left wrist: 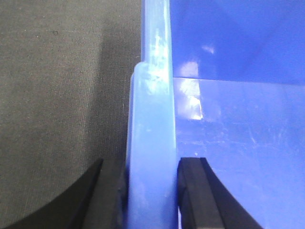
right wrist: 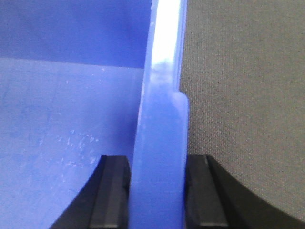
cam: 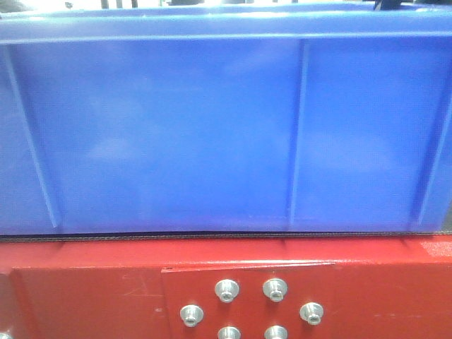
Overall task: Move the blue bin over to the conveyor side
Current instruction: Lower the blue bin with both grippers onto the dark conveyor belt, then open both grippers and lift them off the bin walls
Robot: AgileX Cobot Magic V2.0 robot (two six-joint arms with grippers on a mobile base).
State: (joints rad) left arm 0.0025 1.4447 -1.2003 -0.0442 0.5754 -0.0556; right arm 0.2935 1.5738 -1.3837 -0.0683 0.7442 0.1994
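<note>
Left wrist view: left gripper [left wrist: 151, 195] pinches the blue bin [left wrist: 238, 143] rim; right gripper [right wrist: 157, 193] likewise. Beyond both, grey belt [left wrist: 57, 95]. Bin seemingly at the conveyor side [cam: 226, 254]; next, probably a level, matched shift

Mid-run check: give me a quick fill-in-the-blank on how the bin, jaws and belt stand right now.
1. The left gripper has its jaws clamped on the bin's ____.
2. The right gripper has one jaw inside the bin and the other over the ____ belt.
3. Below the bin, the frame is painted ____.
4. The bin's inside looks ____.

Missing words: rim; grey; red; empty
</note>
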